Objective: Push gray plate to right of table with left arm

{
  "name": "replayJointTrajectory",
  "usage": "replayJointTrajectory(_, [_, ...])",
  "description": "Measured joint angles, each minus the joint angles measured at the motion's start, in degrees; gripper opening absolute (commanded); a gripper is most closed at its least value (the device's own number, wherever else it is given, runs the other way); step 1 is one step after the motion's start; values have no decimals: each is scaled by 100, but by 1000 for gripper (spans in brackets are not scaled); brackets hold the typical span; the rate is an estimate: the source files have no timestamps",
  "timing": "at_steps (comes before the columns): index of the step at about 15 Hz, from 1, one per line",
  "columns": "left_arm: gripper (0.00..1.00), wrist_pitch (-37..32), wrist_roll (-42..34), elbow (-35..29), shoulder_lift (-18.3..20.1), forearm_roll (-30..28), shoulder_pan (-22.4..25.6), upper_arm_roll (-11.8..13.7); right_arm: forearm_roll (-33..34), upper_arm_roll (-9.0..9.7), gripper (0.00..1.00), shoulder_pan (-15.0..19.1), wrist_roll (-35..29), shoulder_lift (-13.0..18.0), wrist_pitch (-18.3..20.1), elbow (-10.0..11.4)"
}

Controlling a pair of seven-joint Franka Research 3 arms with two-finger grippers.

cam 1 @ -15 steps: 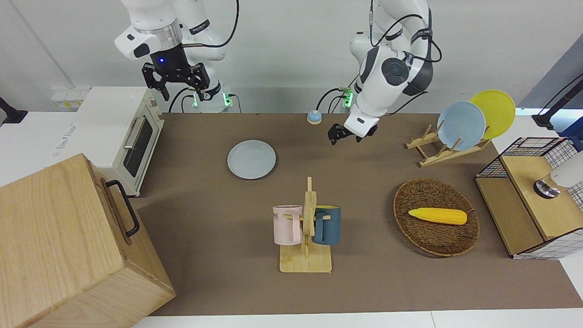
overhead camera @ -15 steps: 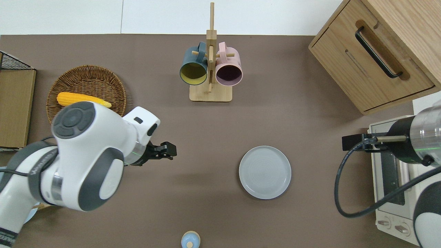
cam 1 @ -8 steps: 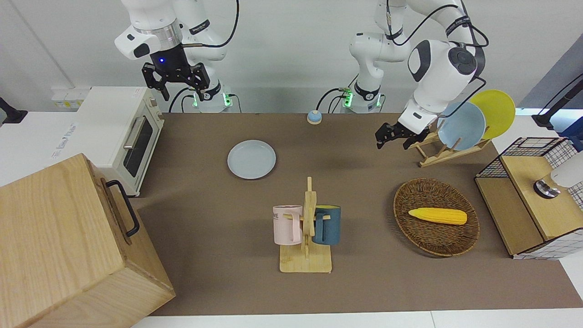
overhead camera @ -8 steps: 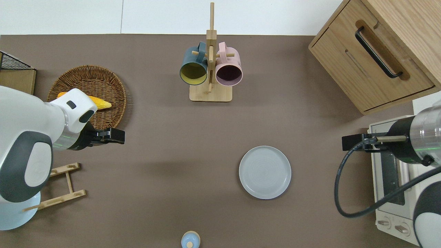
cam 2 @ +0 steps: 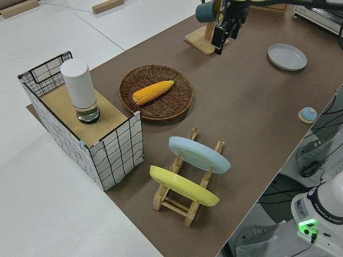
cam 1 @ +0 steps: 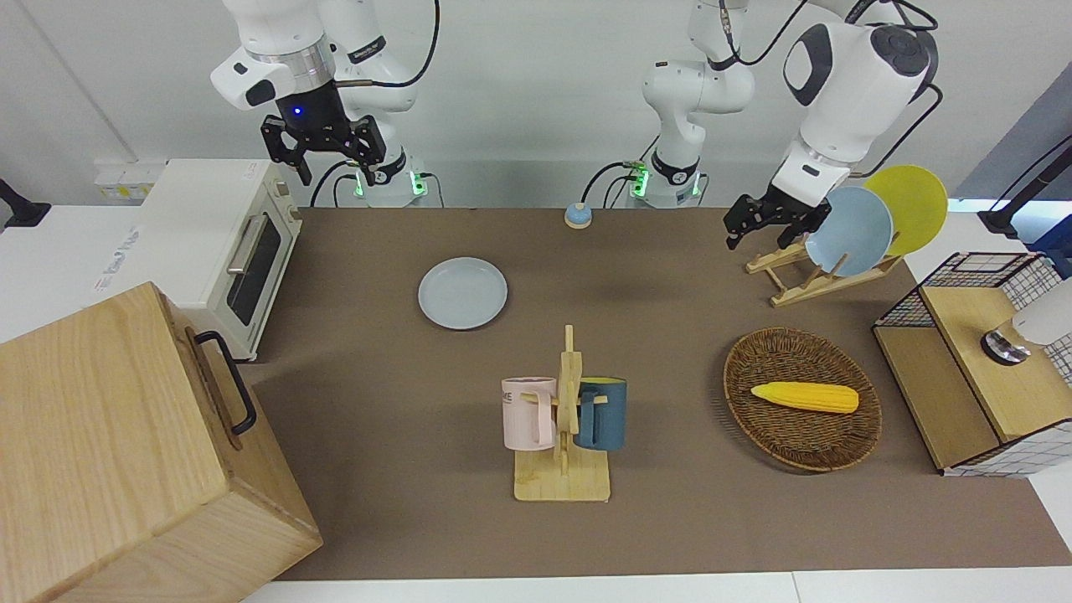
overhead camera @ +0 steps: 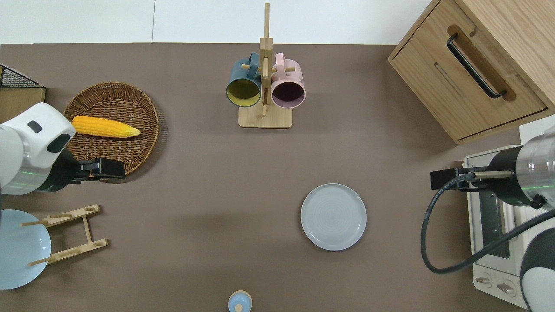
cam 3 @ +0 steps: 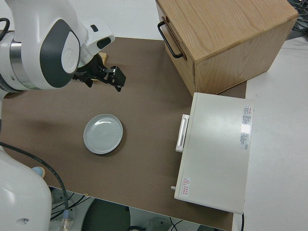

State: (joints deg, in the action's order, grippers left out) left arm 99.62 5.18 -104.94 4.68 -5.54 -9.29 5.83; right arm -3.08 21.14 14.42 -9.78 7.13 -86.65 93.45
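Gray plate (overhead camera: 333,216) lies flat on the table (overhead camera: 208,173), right of centre in the overhead frame. The left gripper (overhead camera: 113,169) hangs mid-left, well apart; its jaws are open.

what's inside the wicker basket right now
One corn cob lies in the basket. The left gripper covers a bit of the basket's rim in the overhead view; nothing else shows inside.

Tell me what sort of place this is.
Probably a robotics lab staged as a kitchen: two white robot arms work a brown table set with a white toaster oven, a wooden mug rack and a wicker basket.
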Motion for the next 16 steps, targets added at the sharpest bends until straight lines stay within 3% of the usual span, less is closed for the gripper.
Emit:
replayJointTrajectory(4, [991,-490,0,516,60,328,63,-42,0,0,996,0,0,0,0,0])
replayJointTrajectory(16, [991,-548,0,739,60,553,137,-109,0,0,996,0,0,0,0,0])
